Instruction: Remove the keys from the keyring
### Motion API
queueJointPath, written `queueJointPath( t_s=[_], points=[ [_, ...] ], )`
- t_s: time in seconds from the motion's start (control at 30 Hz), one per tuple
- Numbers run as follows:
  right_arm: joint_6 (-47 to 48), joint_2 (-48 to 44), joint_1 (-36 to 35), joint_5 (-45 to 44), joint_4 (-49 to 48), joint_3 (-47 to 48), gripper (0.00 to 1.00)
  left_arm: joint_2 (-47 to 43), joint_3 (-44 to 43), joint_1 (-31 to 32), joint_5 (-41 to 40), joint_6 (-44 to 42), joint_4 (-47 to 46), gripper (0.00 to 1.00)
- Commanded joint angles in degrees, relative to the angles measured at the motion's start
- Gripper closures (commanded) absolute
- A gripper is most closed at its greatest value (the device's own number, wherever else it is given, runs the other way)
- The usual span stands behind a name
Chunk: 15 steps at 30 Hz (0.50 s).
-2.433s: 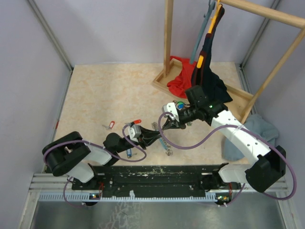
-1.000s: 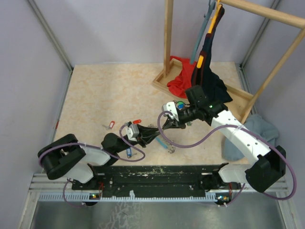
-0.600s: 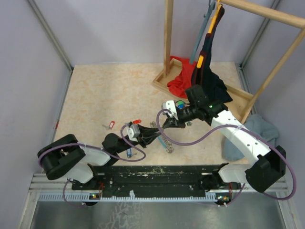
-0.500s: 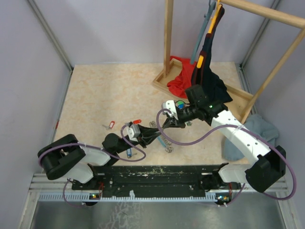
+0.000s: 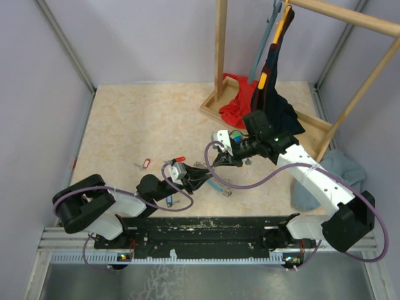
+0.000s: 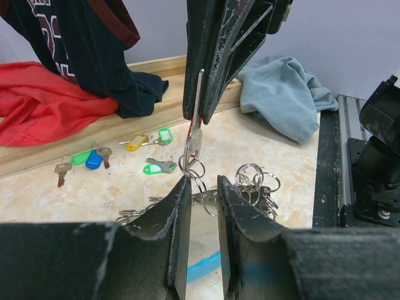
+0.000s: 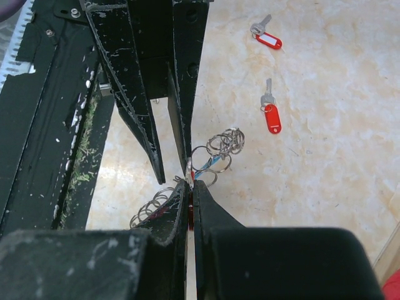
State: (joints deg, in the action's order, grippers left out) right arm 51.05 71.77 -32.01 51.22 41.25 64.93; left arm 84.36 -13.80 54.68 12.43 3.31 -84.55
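My right gripper is shut on a key with a red tag, held above the table. The keyring, a chain of grey rings with a light-blue sleeve, hangs from that key clear of the table. My left gripper faces it from just below, jaws a little apart, with rings at its fingertips but nothing clearly between them. Loose keys lie apart: two with red tags and several with green, yellow or blue tags.
A wooden rack base with dark hanging clothes and a red cloth stands at the back right. A grey-blue cloth lies at the right. A blue-tagged key lies by the left arm. The black rail runs along the near edge.
Both grippers have shifted slightly toward each other. The right gripper has stayed shut on the key and the chain below has swung a little in the air.
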Motion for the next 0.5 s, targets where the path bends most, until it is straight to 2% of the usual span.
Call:
queueJointPath(
  t_s=[0.0, 0.47],
  points=[
    [-0.8, -0.8, 0.5, 1.3, -3.5, 1.7, 1.0, 0.8, -1.6, 0.6, -1.0, 1.1, -0.1, 0.72],
    [-0.8, -0.9, 0.5, 1.4, -3.5, 1.7, 1.0, 1.2, -2.4, 0.8, -3.0, 1.7, 1.5, 0.76]
  ],
)
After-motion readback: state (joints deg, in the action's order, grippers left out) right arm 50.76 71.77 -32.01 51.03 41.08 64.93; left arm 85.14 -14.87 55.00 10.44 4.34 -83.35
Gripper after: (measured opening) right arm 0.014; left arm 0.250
